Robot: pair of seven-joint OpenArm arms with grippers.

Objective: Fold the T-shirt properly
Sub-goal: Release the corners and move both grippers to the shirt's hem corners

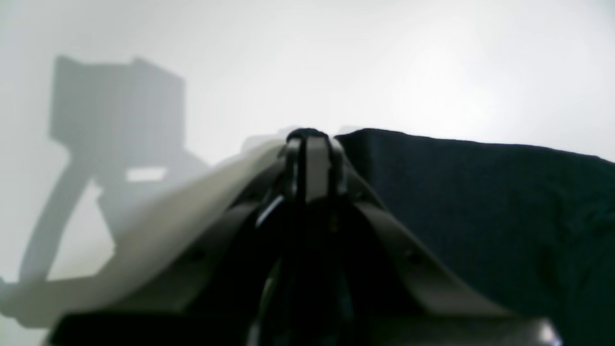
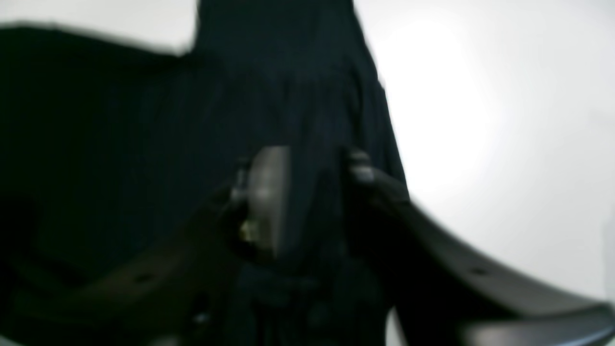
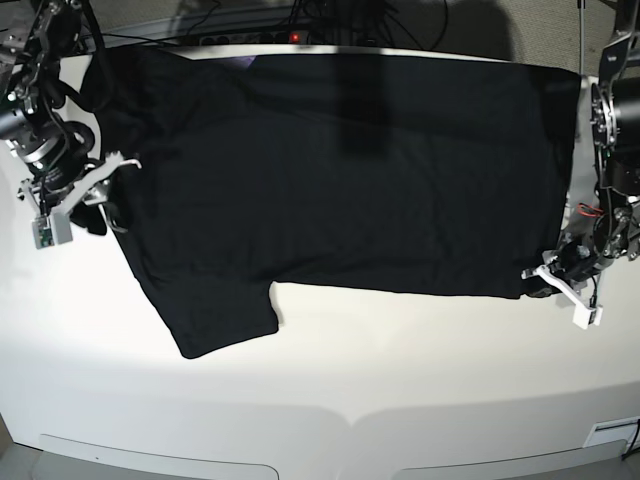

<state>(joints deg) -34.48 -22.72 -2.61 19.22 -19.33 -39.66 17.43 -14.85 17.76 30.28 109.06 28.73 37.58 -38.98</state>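
The black T-shirt (image 3: 350,170) lies spread flat on the white table (image 3: 350,380), plain side up, with one short sleeve (image 3: 215,320) pointing toward the front. At the shirt's front right corner, my left gripper (image 3: 545,283) is shut, and the left wrist view shows its tips (image 1: 307,139) pinching a bit of black cloth beside the shirt's edge (image 1: 480,202). My right gripper (image 3: 105,195) is at the shirt's left end. In the blurred right wrist view its fingers (image 2: 264,192) stand apart, the gripper (image 2: 312,178) open with black cloth (image 2: 120,120) running between them.
Cables and a power strip (image 3: 290,38) lie along the table's back edge. Bare white table stretches in front of the shirt to the rounded front edge (image 3: 350,425). The left gripper's shadow (image 1: 115,115) falls on the table.
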